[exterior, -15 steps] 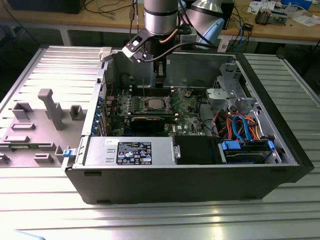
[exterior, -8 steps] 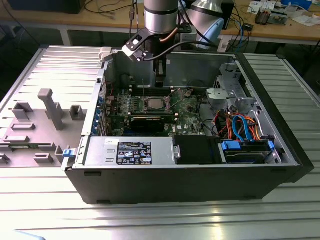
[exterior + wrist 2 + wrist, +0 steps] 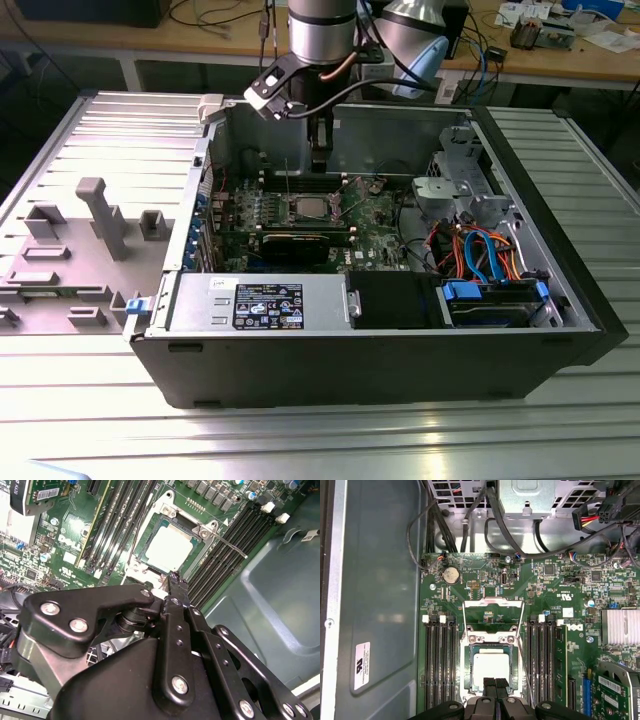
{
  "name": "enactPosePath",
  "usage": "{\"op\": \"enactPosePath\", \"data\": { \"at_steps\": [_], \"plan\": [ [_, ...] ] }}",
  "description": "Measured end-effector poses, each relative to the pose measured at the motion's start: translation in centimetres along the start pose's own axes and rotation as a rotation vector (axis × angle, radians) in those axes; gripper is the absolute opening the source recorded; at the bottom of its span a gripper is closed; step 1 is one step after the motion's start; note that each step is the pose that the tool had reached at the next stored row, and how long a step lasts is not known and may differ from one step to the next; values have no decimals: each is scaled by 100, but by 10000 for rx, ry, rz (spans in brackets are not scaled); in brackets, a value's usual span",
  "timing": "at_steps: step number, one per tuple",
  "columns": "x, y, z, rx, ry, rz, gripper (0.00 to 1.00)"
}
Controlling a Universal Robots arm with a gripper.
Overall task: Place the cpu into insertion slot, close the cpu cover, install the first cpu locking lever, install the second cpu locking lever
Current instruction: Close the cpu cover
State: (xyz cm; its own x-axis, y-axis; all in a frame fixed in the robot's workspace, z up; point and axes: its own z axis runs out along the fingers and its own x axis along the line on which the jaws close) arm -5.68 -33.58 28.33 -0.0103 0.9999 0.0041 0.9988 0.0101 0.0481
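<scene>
Gripper (image 3: 320, 165) clenched on nothing, at twelve o'clock of the cpu (image 3: 312, 208) in the exterior view; cpu cover (image 3: 493, 601) open.

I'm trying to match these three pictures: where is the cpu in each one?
Exterior view: cpu, silver square on the motherboard, under the arm.
Second wrist view: pale square just beyond the gripper.
First wrist view: pale square just beyond the gripper.
Shared landmark: long black memory slots flanking it on both sides.
</scene>
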Motion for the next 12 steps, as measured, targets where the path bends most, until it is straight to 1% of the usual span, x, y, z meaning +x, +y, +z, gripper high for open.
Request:
{"op": "enactPosePath", "data": {
  "at_steps": [10,12],
  "plan": [
    [0,0,-7,0,0,0,11],
    [0,1,-19,1,-1,0,11]
  ]
}}
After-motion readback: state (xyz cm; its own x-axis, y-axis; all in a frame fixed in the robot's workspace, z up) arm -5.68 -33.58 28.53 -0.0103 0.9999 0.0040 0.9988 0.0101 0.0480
